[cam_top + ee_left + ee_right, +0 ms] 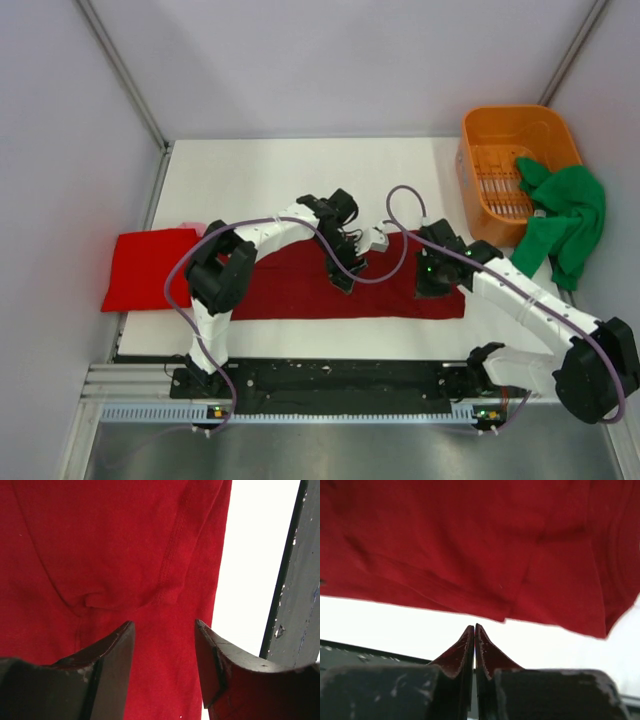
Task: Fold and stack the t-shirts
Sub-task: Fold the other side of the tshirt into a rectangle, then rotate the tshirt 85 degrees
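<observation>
A dark maroon red t-shirt [300,290] lies flat as a long folded strip across the middle of the table. My left gripper [340,275] is over its middle, open and empty, with cloth showing between the jaws in the left wrist view [165,630]. My right gripper [432,280] is over the strip's right part, shut and empty; in the right wrist view [475,627] its tips are over white table just off the shirt's edge [470,555]. A brighter red t-shirt [148,268] lies folded at the left edge. A bright green t-shirt [562,215] hangs over the basket's side.
An orange slotted plastic basket [500,140] stands at the back right. The white table [300,180] ends at a dark rail along the near edge [330,375]. Grey walls close in left and right.
</observation>
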Controlling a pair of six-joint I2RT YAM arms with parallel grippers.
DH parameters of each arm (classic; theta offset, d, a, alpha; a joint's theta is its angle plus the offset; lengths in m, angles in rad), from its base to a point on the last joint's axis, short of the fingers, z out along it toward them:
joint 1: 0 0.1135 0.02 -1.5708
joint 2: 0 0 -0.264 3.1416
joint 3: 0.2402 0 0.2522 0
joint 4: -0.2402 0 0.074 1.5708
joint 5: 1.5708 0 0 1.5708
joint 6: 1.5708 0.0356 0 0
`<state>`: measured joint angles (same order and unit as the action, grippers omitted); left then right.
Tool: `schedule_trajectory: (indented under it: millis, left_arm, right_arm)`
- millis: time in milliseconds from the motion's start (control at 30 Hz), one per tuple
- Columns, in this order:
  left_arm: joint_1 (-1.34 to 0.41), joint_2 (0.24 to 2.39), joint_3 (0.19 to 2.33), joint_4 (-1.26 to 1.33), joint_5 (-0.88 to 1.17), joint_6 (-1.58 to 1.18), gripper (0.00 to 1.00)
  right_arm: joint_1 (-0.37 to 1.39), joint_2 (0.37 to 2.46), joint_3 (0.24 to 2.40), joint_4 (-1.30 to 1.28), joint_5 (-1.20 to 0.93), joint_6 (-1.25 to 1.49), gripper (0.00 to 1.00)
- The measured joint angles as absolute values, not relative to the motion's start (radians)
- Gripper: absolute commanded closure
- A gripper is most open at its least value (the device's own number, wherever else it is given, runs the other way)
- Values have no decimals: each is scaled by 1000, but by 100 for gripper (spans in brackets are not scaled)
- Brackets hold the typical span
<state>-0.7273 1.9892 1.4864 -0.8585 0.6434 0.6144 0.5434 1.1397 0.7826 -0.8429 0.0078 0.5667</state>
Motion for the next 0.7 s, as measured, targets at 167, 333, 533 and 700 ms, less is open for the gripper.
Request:
schedule_trajectory:
  millis: [167, 333, 533, 700]
  left_arm:
    - [-727, 1989, 1499, -833, 631, 583, 46]
    - [-717, 1975, 1478, -812, 567, 567, 46]
    - [-643, 1926, 1465, -816, 449, 546, 51]
    - [-440, 1873, 1465, -817, 339, 524, 74]
  right_arm:
    - [543, 1238, 835, -714, 18, 561, 100]
    - [505, 1387, 769, -603, 20, 558, 100]
    - [411, 1402, 731, -571, 16, 534, 100]
    - [407, 1377, 841, -613, 122, 466, 100]
